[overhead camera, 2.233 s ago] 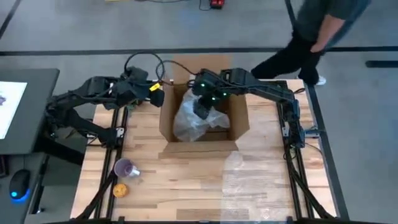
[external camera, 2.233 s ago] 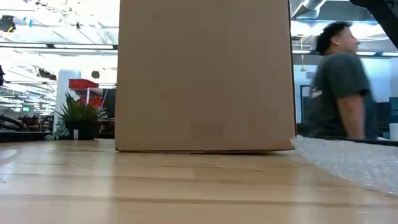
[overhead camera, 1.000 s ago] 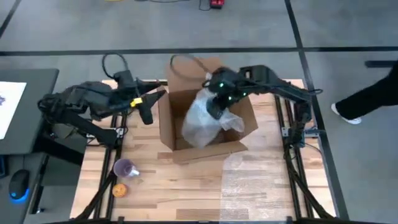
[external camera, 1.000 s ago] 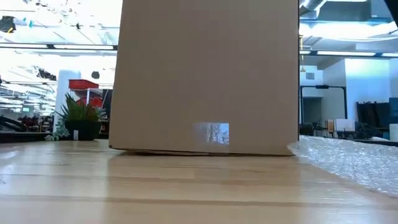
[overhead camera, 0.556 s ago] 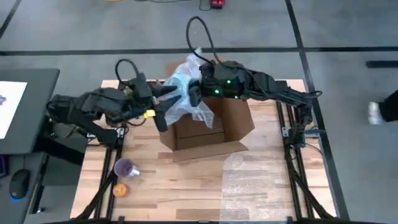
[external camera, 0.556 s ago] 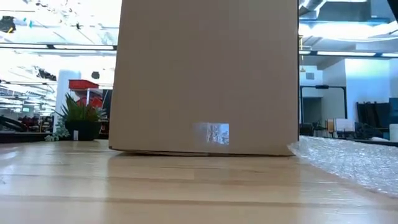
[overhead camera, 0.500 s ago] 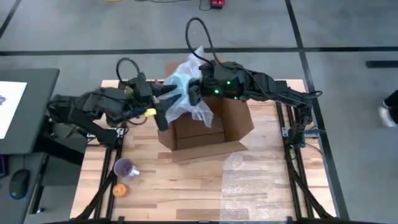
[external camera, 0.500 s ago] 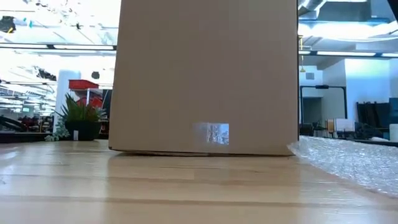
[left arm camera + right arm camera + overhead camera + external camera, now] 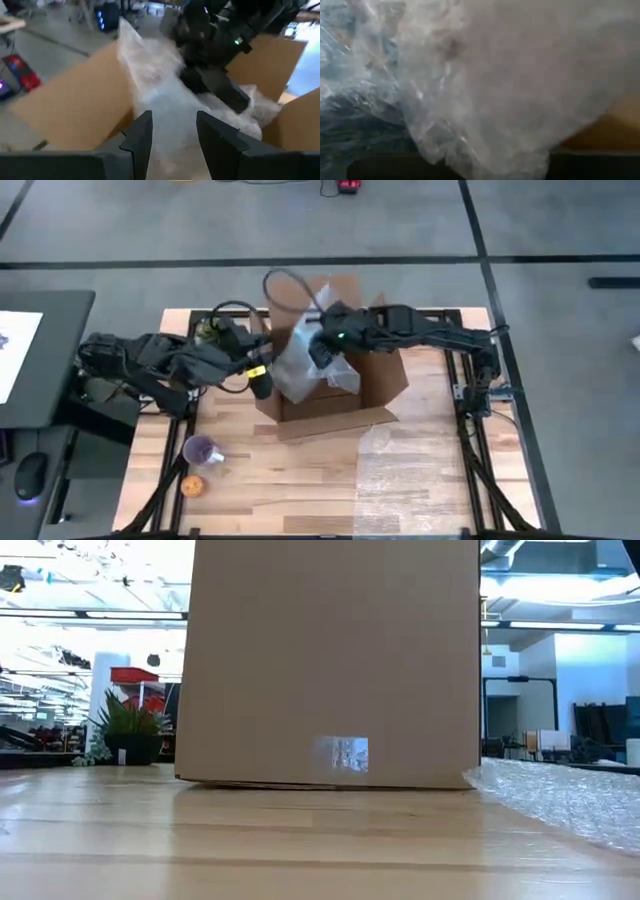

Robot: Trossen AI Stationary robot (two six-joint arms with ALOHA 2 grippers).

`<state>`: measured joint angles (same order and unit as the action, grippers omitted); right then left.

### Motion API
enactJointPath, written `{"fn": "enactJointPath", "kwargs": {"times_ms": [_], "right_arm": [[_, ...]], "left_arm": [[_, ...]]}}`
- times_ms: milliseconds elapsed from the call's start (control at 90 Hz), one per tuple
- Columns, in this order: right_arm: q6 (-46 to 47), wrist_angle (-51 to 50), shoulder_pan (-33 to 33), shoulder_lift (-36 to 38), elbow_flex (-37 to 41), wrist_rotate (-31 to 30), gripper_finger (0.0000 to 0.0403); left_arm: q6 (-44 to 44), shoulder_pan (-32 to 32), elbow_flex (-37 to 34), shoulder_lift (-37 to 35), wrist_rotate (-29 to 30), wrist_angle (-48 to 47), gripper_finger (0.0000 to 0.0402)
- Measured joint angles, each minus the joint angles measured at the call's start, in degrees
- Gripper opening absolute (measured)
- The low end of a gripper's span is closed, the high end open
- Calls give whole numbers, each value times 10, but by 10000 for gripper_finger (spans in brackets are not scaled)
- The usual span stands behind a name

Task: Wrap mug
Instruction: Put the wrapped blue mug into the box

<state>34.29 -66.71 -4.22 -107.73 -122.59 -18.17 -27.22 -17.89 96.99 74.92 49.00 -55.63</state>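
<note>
Wooden slats form the counter (image 9: pixel 300 470), which carries an open cardboard box (image 9: pixel 335 395) near its far edge, a flat sheet of bubble wrap (image 9: pixel 415 480) on the near right, and a purple cup (image 9: pixel 200 450) with a small orange object (image 9: pixel 193 485) on the near left. Right tool (image 9: pixel 320 352) hangs over the box's open top, pressed into a wad of bubble wrap bundle (image 9: pixel 300 365); its own wrist view is filled by the film at close range, so the fingers are hidden and whether they are clamped cannot be told, though the bundle appears to hang from that tool. Left tool (image 9: pixel 172 132) sits just outside the box's left wall with its fingers (image 9: pixel 140 135) spread apart and gripping nothing, aimed at the same bundle, which lies directly ahead of it and between the two tools. Judged from this arrangement, the bundle is held up over the box rim so the left tool can take a side of it, either to tighten the wrap or to steady it. No mug but the purple cup is visible in any view; if another is inside the bundle, the film hides it. In the low view the box wall blocks both tools.
</note>
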Motion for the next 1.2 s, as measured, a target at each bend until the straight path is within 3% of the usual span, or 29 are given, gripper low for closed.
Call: {"fn": "enactJointPath", "kwargs": {"times_ms": [189,322,456,878,1200], "right_arm": [[-10,85,-21,-26,106,114,22],[-11,72,-28,-67,113,159,22],[-43,2,-24,-78,113,161,22],[-85,-1,-23,-97,228,169,23],[-84,85,-31,-97,283,185,23]], "left_arm": [[-44,-4,0,1,-6,-57,134],[-71,-8,0,2,-8,-88,134],[-96,-8,0,1,-11,-116,134],[-196,-8,1,44,-22,-282,134],[-139,-20,1,76,-20,-227,134]]}}
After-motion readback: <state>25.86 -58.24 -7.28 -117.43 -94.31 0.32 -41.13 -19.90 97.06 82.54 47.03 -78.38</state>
